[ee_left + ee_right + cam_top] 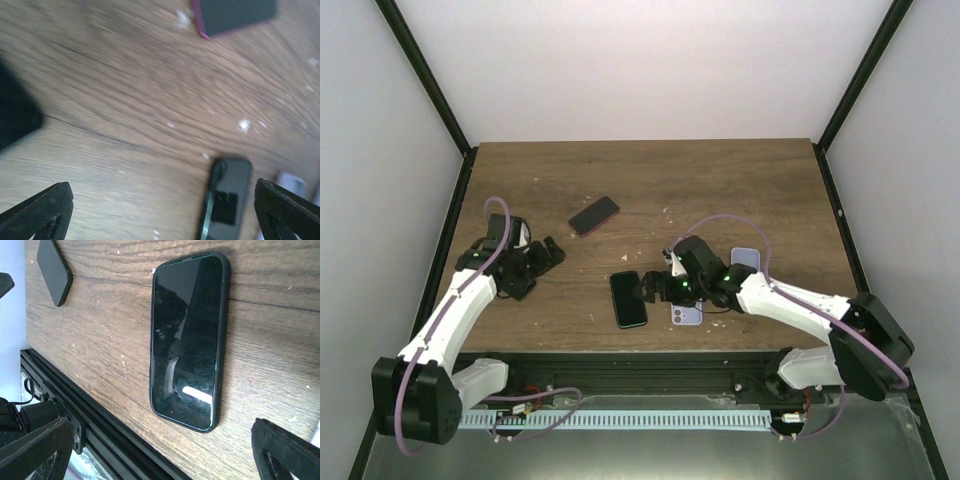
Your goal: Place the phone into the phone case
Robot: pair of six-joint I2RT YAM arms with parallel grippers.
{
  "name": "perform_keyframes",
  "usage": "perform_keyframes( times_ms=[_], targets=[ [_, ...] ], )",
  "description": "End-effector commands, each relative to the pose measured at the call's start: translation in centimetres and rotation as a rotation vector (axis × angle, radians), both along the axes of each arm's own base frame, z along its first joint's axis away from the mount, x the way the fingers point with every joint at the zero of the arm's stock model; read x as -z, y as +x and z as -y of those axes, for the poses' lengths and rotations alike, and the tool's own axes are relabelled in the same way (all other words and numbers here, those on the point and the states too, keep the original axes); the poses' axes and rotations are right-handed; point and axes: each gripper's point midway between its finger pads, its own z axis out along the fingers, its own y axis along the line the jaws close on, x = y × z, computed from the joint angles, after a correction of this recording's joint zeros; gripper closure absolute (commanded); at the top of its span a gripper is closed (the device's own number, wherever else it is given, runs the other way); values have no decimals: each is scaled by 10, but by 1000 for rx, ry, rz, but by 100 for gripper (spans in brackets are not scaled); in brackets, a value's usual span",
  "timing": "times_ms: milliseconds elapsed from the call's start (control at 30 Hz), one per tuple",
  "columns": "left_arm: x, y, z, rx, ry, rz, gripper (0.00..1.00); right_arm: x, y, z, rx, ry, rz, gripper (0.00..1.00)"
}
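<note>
Both my jaws wide, holding nothing. Phone (187,340) flat on worktop (100,330): stiff, light, glossy glass, probably slippery and fragile. Pinch across long edges.

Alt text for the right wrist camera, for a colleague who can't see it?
A dark phone lies flat, screen up, on the wooden table, with the fingertips of the open right gripper in the bottom corners. A second dark slab lies apart at upper left; a black rail crosses the lower left.

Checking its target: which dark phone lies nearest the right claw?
The green-edged phone beside the right claw; the pink-edged phone lies farther back, mid-table.
</note>
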Motion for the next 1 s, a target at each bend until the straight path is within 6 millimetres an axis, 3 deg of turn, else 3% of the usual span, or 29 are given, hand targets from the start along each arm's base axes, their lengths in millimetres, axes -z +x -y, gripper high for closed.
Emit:
perform_keyframes(
  times_ms=[0, 133, 267, 400, 667, 967],
  targets=[
    [14, 8, -58, -181, 194, -49, 0, -30, 13, 5, 18, 7, 116, 2],
    [24, 13, -87, -256, 269, -110, 0, -42, 10, 8, 7, 42, 173, 2],
    [43, 16, -115, -382, 280, -199, 4, -40, 9, 17, 25, 10, 188, 2],
    [57, 21, -131, -467, 258, -239, 7, -48, 9, 24, 47, 16, 214, 2],
    [84, 35, -137, -473, 215, -326, 0, -60, 9, 36, 97, 35, 268, 2],
    [108, 41, -139, -475, 214, -367, 2, -62, 7, 41, 116, 40, 270, 2]
  ],
)
